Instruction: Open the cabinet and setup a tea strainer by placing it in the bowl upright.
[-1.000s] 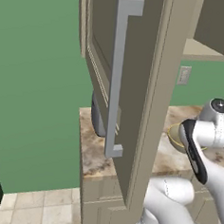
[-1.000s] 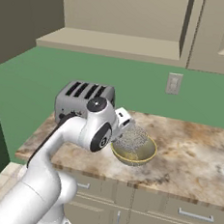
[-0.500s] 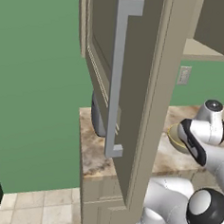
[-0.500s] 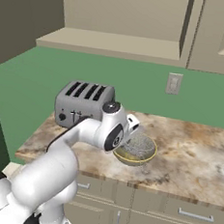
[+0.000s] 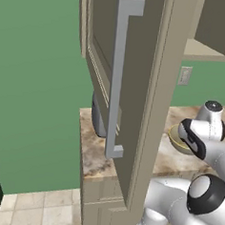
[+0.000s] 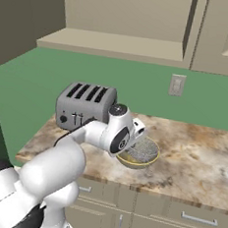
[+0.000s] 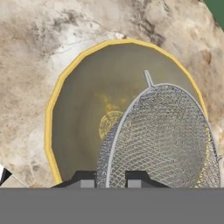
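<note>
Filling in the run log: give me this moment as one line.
cabinet: open | strainer: in bowl, tilted | tool: shut on strainer, over bowl | toaster: beside bowl

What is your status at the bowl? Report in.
Gripper shut on the tea strainer. Strainer down inside the bowl. Cabinet door open. Toaster beside the bowl, not in the way.

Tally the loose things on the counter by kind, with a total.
Toaster: 1
Bowl: 1
Strainer: 1, sitting in the bowl
Total: 3
</note>
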You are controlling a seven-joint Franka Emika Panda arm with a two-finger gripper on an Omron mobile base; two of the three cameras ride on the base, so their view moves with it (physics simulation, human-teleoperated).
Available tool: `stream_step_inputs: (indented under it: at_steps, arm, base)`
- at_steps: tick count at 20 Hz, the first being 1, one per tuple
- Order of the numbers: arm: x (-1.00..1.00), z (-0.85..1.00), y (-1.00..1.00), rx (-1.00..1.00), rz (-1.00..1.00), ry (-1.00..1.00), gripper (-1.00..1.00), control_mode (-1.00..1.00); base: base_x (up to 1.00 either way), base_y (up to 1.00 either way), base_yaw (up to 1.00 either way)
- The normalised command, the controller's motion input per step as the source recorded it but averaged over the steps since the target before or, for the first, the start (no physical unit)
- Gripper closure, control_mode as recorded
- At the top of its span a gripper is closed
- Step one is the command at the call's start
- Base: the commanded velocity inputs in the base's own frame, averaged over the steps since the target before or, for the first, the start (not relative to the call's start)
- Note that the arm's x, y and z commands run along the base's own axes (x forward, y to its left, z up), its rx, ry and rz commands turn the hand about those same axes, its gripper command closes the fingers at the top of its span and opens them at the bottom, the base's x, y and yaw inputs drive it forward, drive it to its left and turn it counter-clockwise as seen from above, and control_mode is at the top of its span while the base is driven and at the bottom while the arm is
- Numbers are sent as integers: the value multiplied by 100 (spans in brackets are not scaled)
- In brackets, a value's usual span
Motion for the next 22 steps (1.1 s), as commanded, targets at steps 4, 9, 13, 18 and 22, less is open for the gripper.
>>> stream_step_inputs:
  at_steps: [4,9,13,18,22]
  arm:
    - [12,-5,0,0,0,0,100,-100]
    - [17,-12,0,0,0,0,100,-100]
    - [19,-4,0,0,0,0,100,-100]
    - [26,0,3,0,1,0,100,-100]
    - [27,-3,10,0,0,0,100,-100]
  base:
    - [0,0,0]
    - [0,0,0]
    - [0,0,0]
    - [0,0,0]
    - [0,0,0]
